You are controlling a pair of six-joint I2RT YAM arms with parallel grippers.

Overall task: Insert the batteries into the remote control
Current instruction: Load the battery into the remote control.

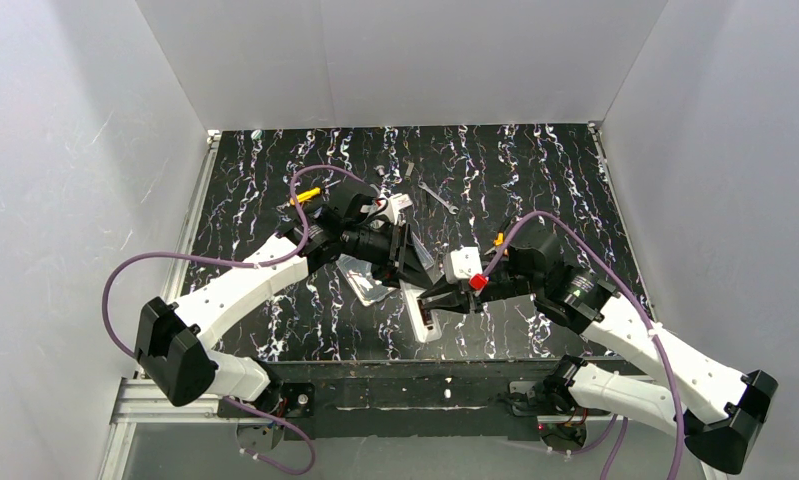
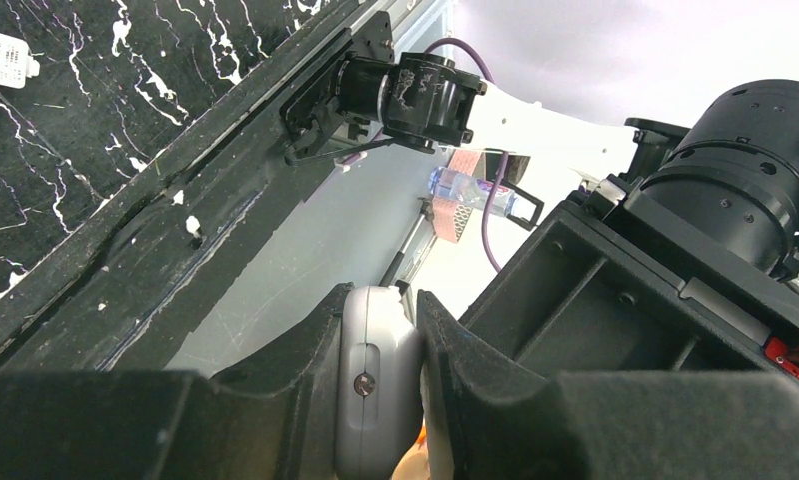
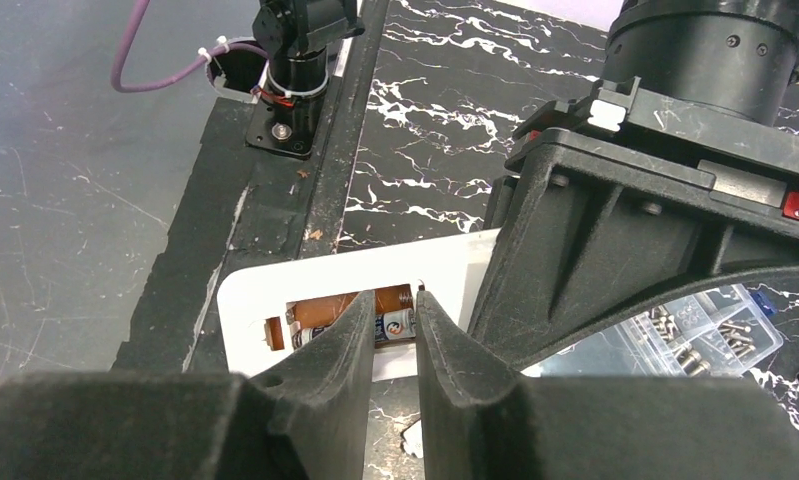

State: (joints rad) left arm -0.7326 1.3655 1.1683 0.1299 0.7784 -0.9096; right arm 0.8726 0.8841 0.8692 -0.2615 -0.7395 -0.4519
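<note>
The white remote control [image 1: 422, 318] is held angled in the air near the table's front edge, compartment side up. My left gripper [image 1: 407, 268] is shut on one end of it; in the left wrist view the remote's rounded end [image 2: 375, 385] is pinched between the fingers of the left gripper [image 2: 382, 302]. In the right wrist view the remote [image 3: 255, 300] shows its open brown compartment with one battery [image 3: 399, 323] lying in it. My right gripper [image 3: 395, 300] hovers just over that battery, jaws a narrow gap apart with nothing between them. It also shows in the top view [image 1: 433, 300].
A clear plastic compartment box [image 1: 363, 280] with small screws lies beside the remote, also in the right wrist view [image 3: 697, 332]. Small loose parts [image 1: 437, 196] lie at the back of the mat. The table's front edge [image 3: 275, 190] is close to the remote.
</note>
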